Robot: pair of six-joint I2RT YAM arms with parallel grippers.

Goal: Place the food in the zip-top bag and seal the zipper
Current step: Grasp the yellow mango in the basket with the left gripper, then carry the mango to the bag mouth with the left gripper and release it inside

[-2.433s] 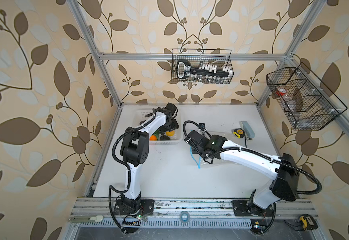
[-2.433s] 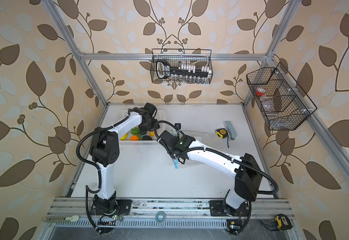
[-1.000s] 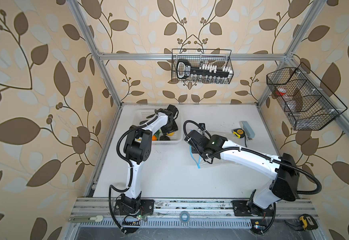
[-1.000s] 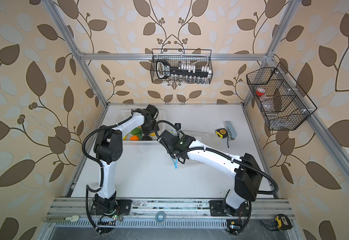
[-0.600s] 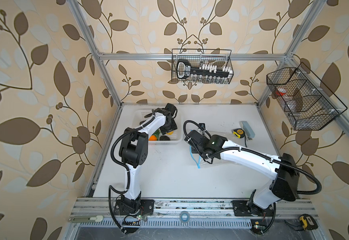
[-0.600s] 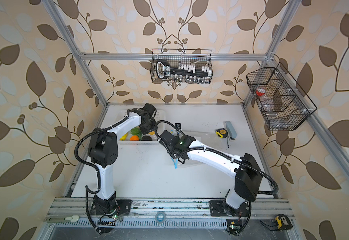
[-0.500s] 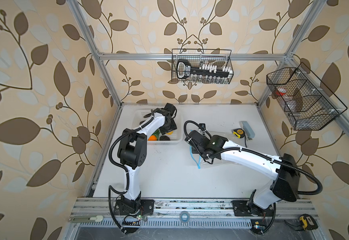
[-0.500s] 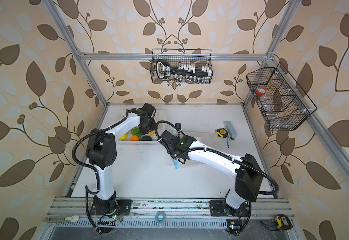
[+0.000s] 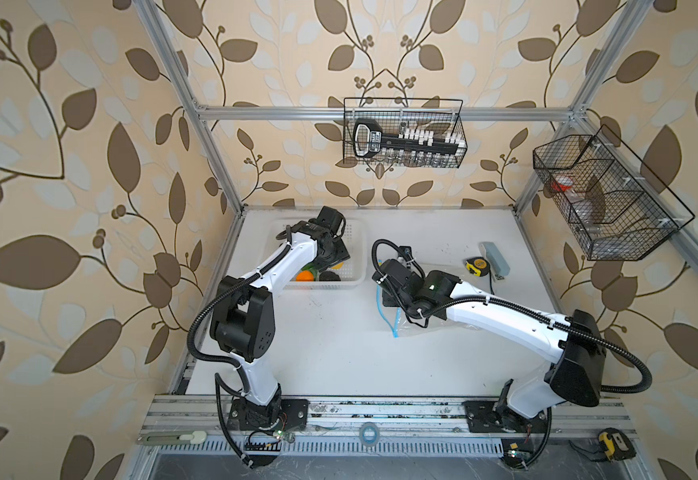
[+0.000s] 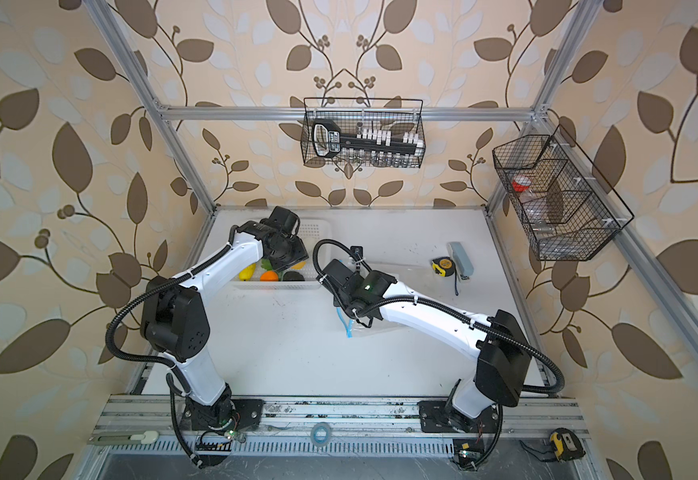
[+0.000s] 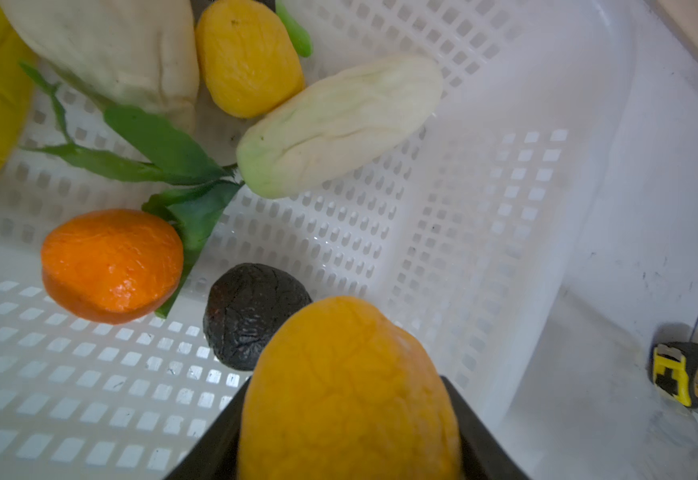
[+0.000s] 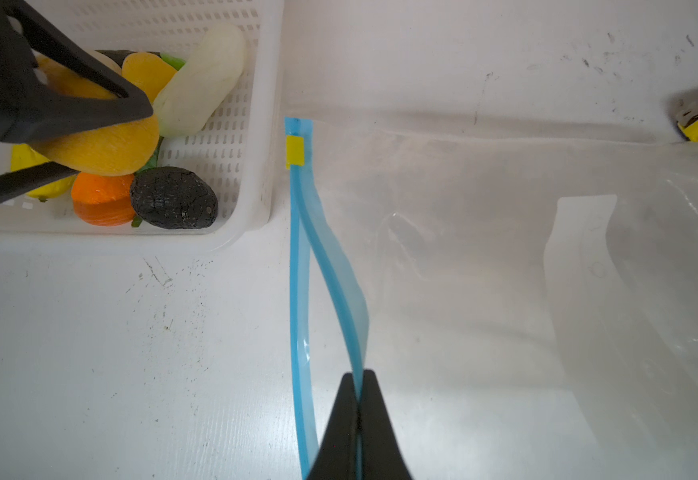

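Left arm (image 9: pixel 285 266) extended, left claw (image 11: pixel 345 380) gripping, right arm (image 9: pixel 505 316) extended, right claw (image 12: pixel 357 386) pinched

On the white desk (image 9: pixel 318 332) the left arm reaches into the white perforated basket (image 9: pixel 355 249) at the back. Its pincer (image 9: pixel 334 261) is low over an orange (image 9: pixel 305 276) and a dark avocado (image 9: pixel 329 277), with a yellow-orange fruit (image 9: pixel 337 264) showing at its tip. The right pincer (image 9: pixel 388 298) sits at the blue zipper (image 9: pixel 392 322) of the clear zip-top bag (image 9: pixel 420 330). A yellow tape measure (image 9: pixel 475 266) lies farther right.
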